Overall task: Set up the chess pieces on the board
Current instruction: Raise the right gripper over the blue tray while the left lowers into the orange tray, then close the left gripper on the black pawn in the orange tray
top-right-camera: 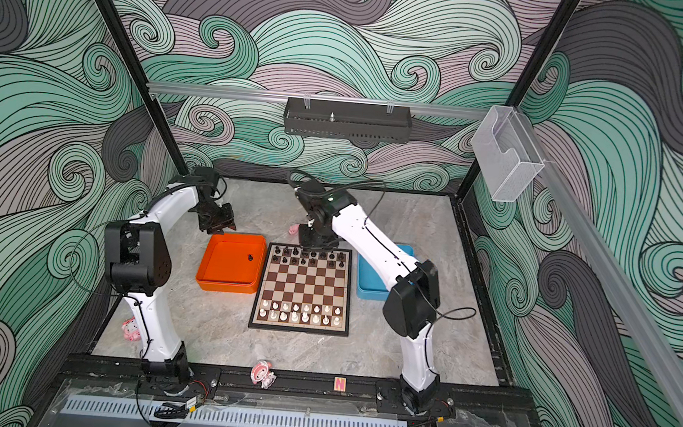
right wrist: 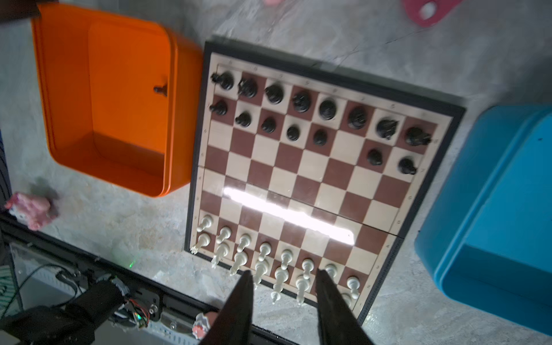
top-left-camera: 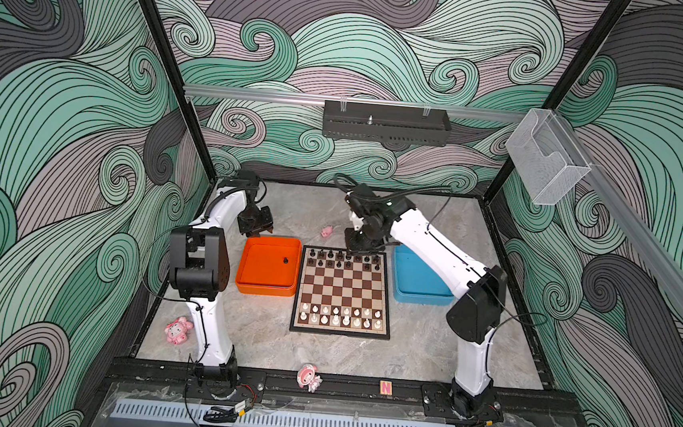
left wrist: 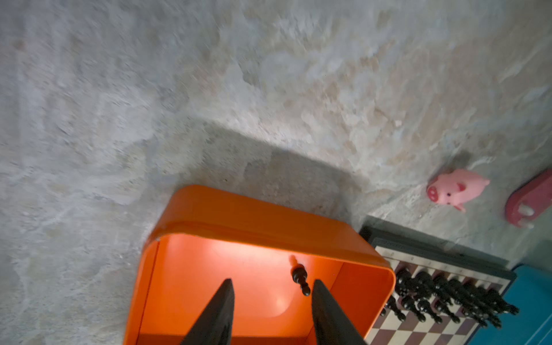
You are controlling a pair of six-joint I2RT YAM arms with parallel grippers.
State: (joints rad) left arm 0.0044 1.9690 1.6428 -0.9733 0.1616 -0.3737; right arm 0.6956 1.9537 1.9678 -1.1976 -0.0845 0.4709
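**Both top views.** Board [top-left-camera: 342,291] lies flat mid-table. Black chess pieces [top-left-camera: 344,260] stand in two rows at its 12 o'clock edge, white chess pieces [top-left-camera: 338,315] at 6 o'clock. Orange tray [top-left-camera: 265,290] sits just beside at 9 o'clock and holds one lone black piece [top-left-camera: 285,260]. Blue tray [top-left-camera: 420,298] is at 3 o'clock.

**Left wrist view.** Left gripper [left wrist: 272,282] has its jaws parted and grips nothing. It hangs above the orange tray, with the lone black piece near one fingertip.

**Right wrist view.** Right gripper [right wrist: 283,271] has its jaws parted and empty, above the board. One square in the black pawn row is bare.
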